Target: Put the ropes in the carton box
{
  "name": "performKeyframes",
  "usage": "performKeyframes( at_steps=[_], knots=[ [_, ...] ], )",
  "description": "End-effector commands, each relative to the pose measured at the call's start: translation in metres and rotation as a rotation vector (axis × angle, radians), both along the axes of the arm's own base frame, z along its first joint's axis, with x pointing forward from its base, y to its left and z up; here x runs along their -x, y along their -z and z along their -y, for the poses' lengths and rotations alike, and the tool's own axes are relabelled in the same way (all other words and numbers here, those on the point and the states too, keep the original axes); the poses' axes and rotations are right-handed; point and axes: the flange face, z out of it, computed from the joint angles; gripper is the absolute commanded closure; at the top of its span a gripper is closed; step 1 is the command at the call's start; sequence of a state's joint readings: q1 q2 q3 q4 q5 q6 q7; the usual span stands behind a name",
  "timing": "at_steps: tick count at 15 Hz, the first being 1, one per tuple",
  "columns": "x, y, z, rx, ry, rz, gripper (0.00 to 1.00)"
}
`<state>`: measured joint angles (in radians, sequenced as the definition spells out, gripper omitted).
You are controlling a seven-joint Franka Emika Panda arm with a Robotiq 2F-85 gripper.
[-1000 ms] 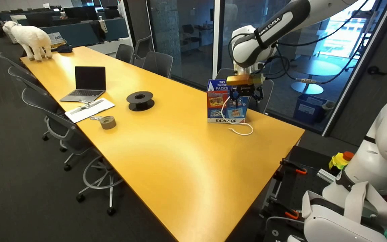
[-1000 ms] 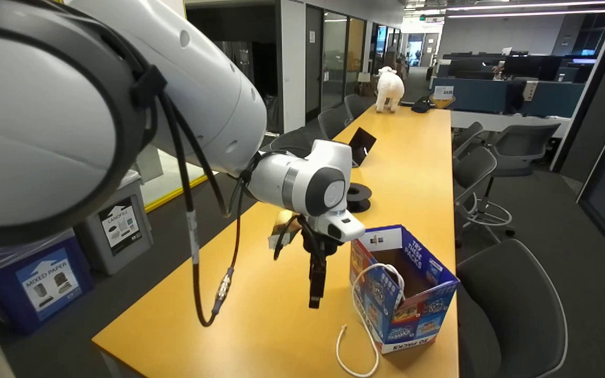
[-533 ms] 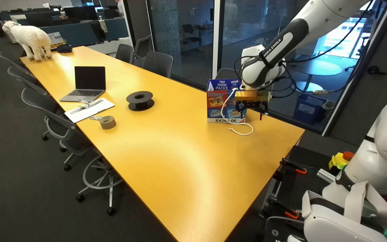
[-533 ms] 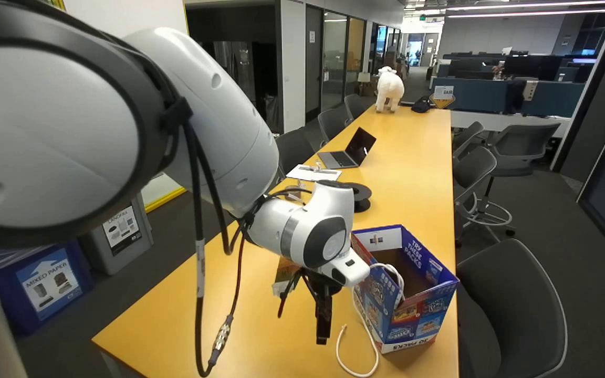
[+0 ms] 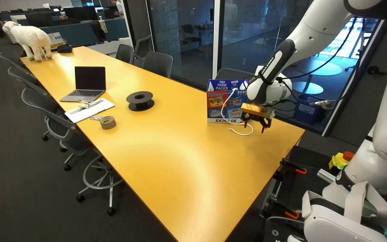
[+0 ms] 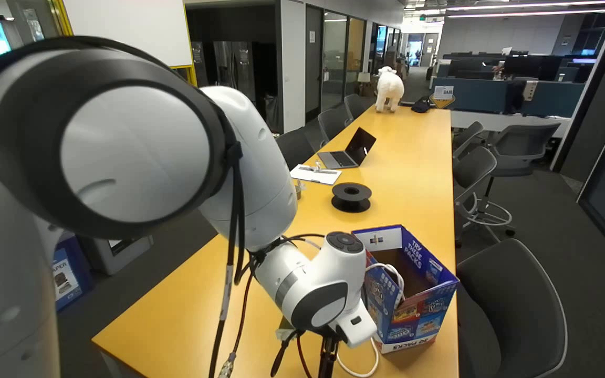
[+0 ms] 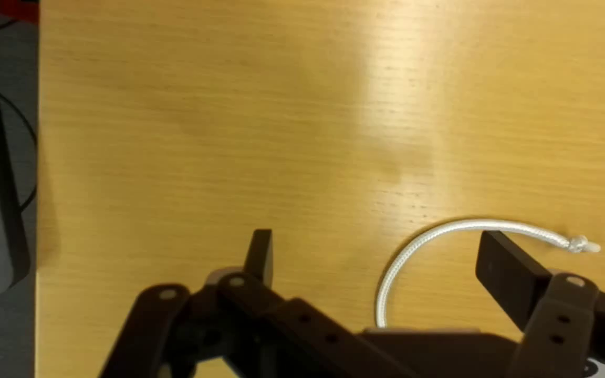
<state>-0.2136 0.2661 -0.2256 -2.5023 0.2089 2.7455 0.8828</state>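
Note:
The carton box, blue with colourful prints, stands open-topped near the table's end in both exterior views. White rope loops over its rim, drapes down the outside wall and ends in a curl on the table. Whether this is a single piece or more of the ropes, I cannot tell. In the wrist view the curl of rope passes between my spread fingers, its knotted end beyond the right finger. My gripper is open, above the table beside the box, holding nothing. The box's inner floor is mostly hidden.
On the table are a black spool, a laptop, a clipboard, a roll of tape and a white toy sheep. A chair stands close to the box's side. The table's edge shows in the wrist view.
My open gripper has come down toward the table and shifted from in front of the box to its side, over the rope's loose end. Box and rope have stayed put.

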Motion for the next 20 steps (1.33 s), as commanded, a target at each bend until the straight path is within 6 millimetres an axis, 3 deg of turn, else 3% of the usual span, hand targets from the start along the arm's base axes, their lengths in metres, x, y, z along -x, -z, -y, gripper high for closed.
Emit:
performKeyframes(
  at_steps=[1, 9, 20],
  knots=[
    [0.001, 0.021, 0.01, -0.002, 0.047, 0.069, 0.0],
    [-0.027, 0.052, 0.006, 0.102, 0.016, 0.067, 0.0],
    [-0.04, 0.058, 0.039, 0.136, 0.034, -0.032, 0.0]
  ],
)
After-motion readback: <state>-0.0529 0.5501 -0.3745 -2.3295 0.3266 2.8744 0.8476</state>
